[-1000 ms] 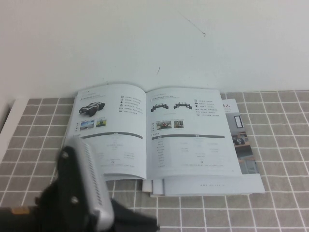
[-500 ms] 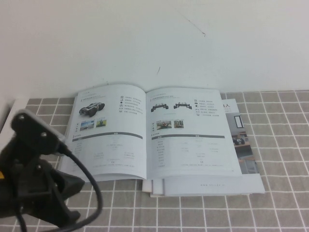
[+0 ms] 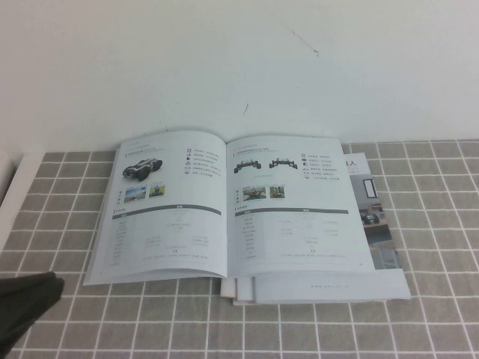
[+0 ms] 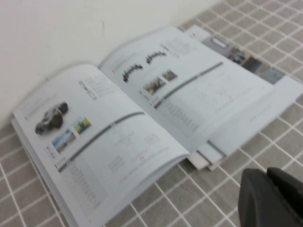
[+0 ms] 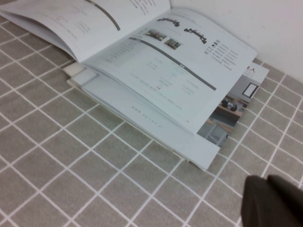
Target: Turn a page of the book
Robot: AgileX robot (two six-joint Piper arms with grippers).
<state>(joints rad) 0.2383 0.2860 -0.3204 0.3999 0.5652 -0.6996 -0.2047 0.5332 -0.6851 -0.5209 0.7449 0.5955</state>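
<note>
Left pincer [image 4: 272, 198] sits closed and empty, high over the counter's near-left corner, well clear of the book [image 3: 232, 206]. Right pincer [image 5: 274, 201] is likewise closed, holding nothing, off the book's near-right side. Book lies open and flat against the back wall, on the tiled counter [image 3: 434, 314], atop a larger printed piece [image 3: 374, 224] that juts out to the right. Page [image 3: 161, 202] with the vehicle photo rests on the left half, slightly bowed at the spine. Judgement: neither arm engages the page. No containers are present.
</note>
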